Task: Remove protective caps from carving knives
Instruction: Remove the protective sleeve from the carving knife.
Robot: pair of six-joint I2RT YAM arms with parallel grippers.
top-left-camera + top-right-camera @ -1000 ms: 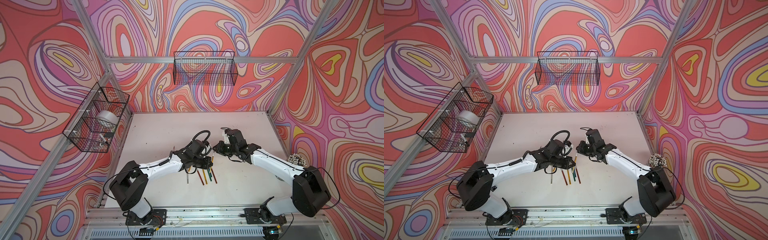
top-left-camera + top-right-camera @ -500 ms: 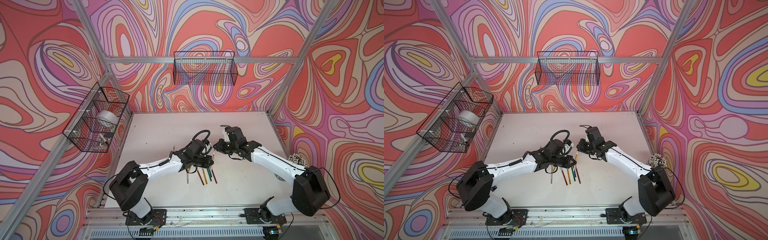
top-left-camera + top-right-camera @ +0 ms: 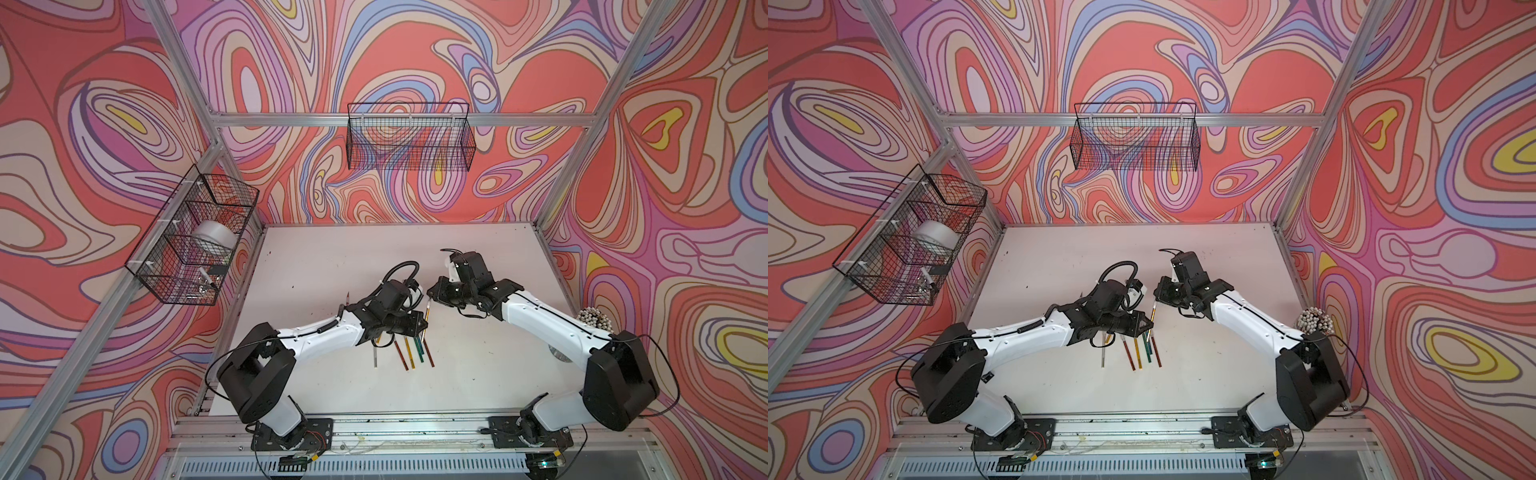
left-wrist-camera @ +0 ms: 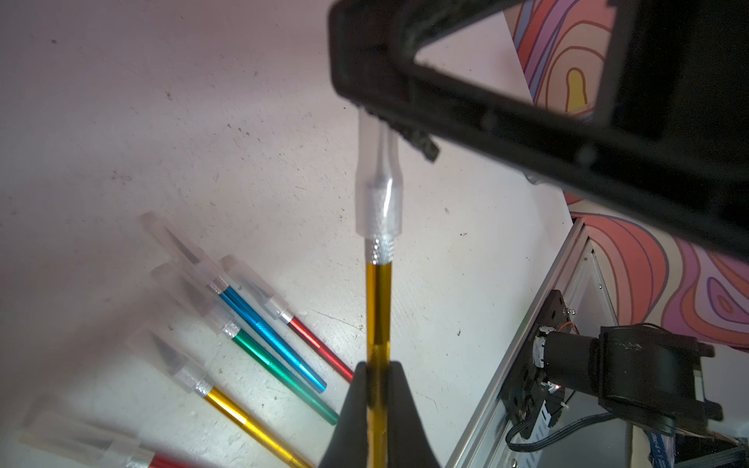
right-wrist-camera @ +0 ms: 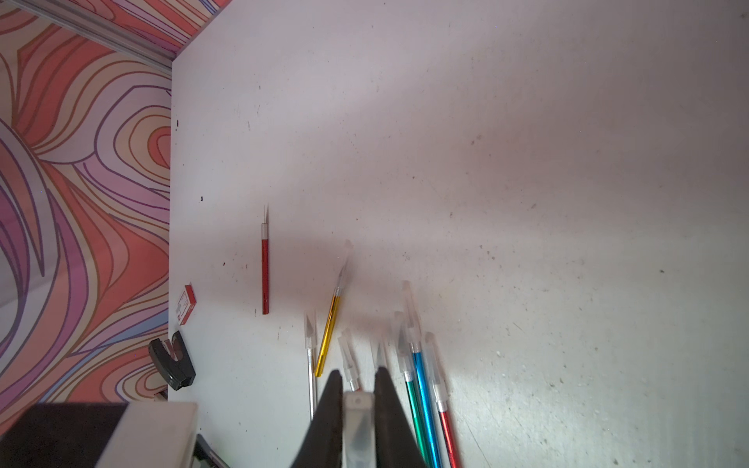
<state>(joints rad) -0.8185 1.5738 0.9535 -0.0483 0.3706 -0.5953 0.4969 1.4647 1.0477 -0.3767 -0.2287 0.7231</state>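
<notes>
Meeting mid-frame in both top views, the left gripper (image 3: 423,325) and right gripper (image 3: 433,294) share one gold knife (image 3: 428,312), raised off the table (image 3: 332,257), presumably so each end has something to pull against, with the spare knives (image 3: 411,353) fanned just below. Left wrist view now: jaws clamped on the gold handle, the translucent cap (image 4: 379,202) seated over the knurled silver collar, the blade a grey shadow inside and the far end pinched by the other arm. Right wrist view: fingers (image 5: 328,405) closed tight on that cloudy sleeve, set, I'd judge, for a straight pull-off.
</notes>
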